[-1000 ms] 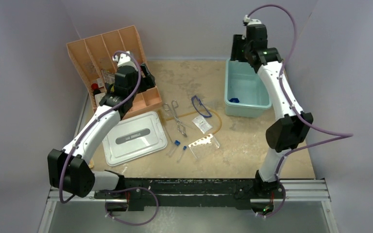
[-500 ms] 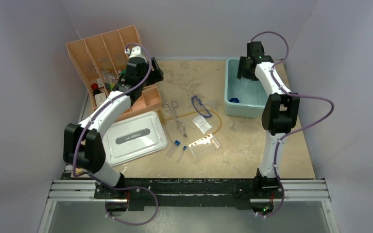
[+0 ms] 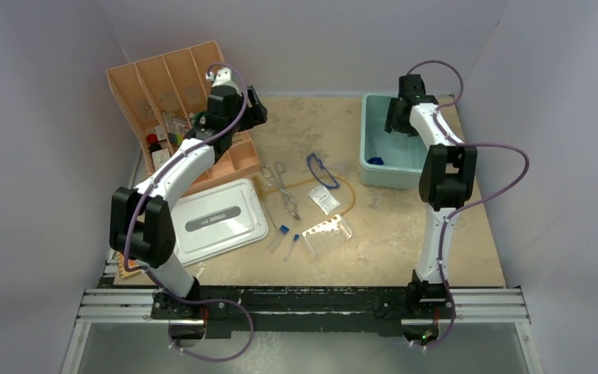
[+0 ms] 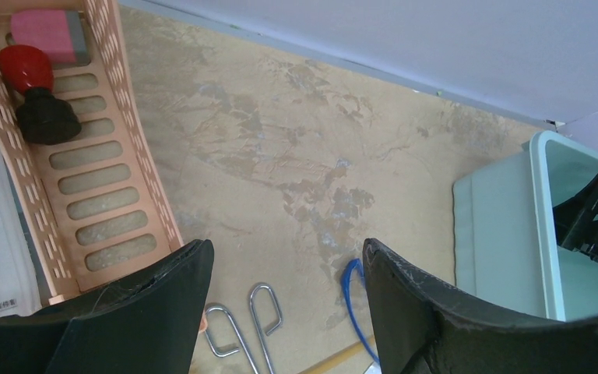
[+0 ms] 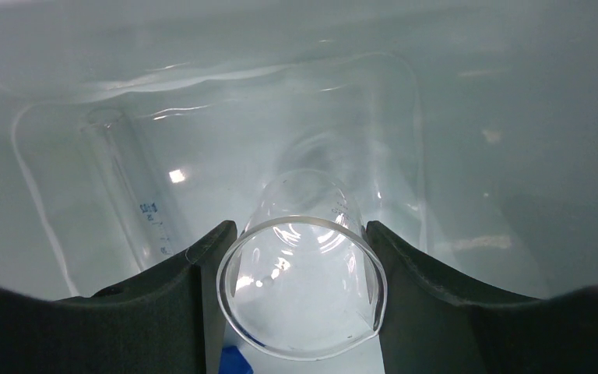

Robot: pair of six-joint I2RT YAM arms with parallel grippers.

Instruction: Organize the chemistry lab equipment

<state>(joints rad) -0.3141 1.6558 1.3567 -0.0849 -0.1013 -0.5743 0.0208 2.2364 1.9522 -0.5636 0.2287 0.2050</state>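
Organizer (image 3: 144, 86) fills the left rear corner; the left gripper (image 4: 288, 257) hovers past its right wall, fingers apart and empty. A grey lid (image 3: 216, 220) lies just in front. Mid-table, forceps (image 3: 284, 189), goggles (image 3: 321, 171), tan tube (image 3: 348, 199), packet (image 3: 325, 199), holed rack (image 3: 328, 231) and test tubes (image 3: 283, 234) cluster, with bare table (image 3: 452, 249) nearer the bases. Inside the teal bin (image 3: 389, 178), the right gripper (image 5: 297, 234) is clamped on a clear beaker (image 5: 304, 296); a blue-based piece (image 3: 375, 161) sits by the bin's front wall.

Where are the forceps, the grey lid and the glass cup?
forceps (image 3: 286, 192): top view, its middle.
grey lid (image 3: 214, 220): top view, its dark centre strip.
glass cup (image 5: 302, 292): right wrist view, inside its mouth.
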